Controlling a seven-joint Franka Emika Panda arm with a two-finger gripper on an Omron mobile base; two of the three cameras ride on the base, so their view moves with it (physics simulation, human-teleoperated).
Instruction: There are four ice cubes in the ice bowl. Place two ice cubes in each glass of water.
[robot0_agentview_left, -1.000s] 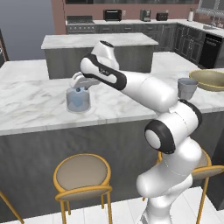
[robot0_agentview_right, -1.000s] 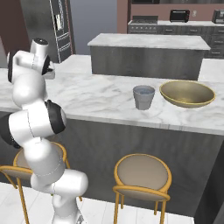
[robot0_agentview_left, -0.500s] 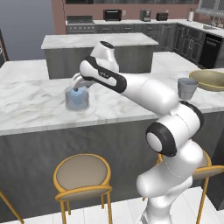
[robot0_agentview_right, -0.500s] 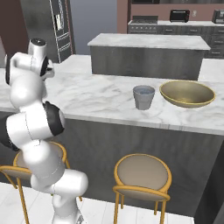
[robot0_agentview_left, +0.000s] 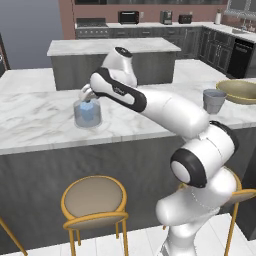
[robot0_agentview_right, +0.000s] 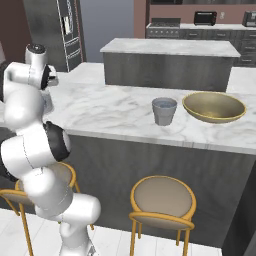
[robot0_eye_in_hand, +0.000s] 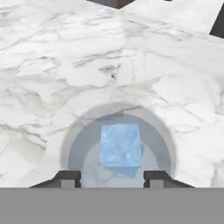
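Note:
On the near counter's left part stands a grey-blue glass of water (robot0_agentview_left: 82, 120), and my gripper (robot0_agentview_left: 85, 94) hovers just over its rim. In the hand view I look straight down into this glass (robot0_eye_in_hand: 75, 141). A pale blue ice cube (robot0_eye_in_hand: 120, 145) lies inside it, with the corner of another cube showing under it. My gripper (robot0_eye_in_hand: 112, 177) is open, its fingertips (robot0_eye_in_hand: 68, 177) apart and nothing between them. Blue ice (robot0_agentview_left: 89, 110) shows through the glass wall. The second glass (robot0_agentview_left: 215, 100) (robot0_agentview_right: 164, 110) stands beside the olive-tan ice bowl (robot0_agentview_left: 242, 92) (robot0_agentview_right: 214, 106) at the right.
A second marble island (robot0_agentview_left: 114, 47) (robot0_agentview_right: 170, 47) stands behind the counter. Round yellow-framed stools (robot0_agentview_left: 94, 200) (robot0_agentview_right: 162, 198) sit below the counter's front edge. A steel fridge (robot0_agentview_right: 67, 30) stands at the back left, dark cabinets along the back wall.
The hand has stayed over the left glass. The arm's pose has shifted only slightly.

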